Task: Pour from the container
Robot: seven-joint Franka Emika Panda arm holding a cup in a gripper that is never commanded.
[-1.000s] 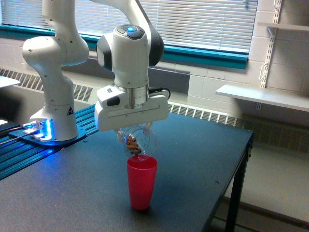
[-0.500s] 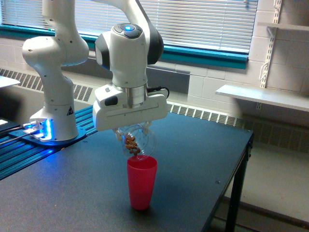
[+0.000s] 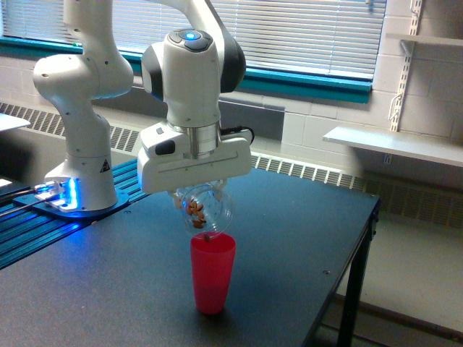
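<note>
- One thing matters here: the container (image 3: 206, 210), a clear, round-bodied plastic jar, hangs tipped steeply under the white gripper (image 3: 205, 204), its mouth pointing down toward 6 o'clock, just above the rim of the red cup (image 3: 213, 273).
- Few details of the jaws show, since the broad gripper body hides them; the jar hangs off the desk with nothing else under it, so I judge they are clenched on its upper body (the contact itself cannot be made out).
- Small brown pieces (image 3: 197, 210), nuts or something like them, sit inside the jar toward its lower side, and one seems to be at the mouth; whether any are in the cup cannot be told.
- Light is my guess for the load: thin plastic and a modest handful of dry pieces, so weight should hardly trouble the arm.
- Thin clear walls probably flex under a hard squeeze and are smooth enough to slip, so a firm but moderate hold across the widest part of the rounded body, well away from the mouth, seems best.
- Dry pieces tend to shift in clumps rather than flow, so a slow tilt suits them better than a sudden one.
- Tall and narrow, the red cup stands alone on the dark desk (image 3: 289, 217) at about 6 o'clock from the gripper, and a knock on its rim could topple it.
</note>
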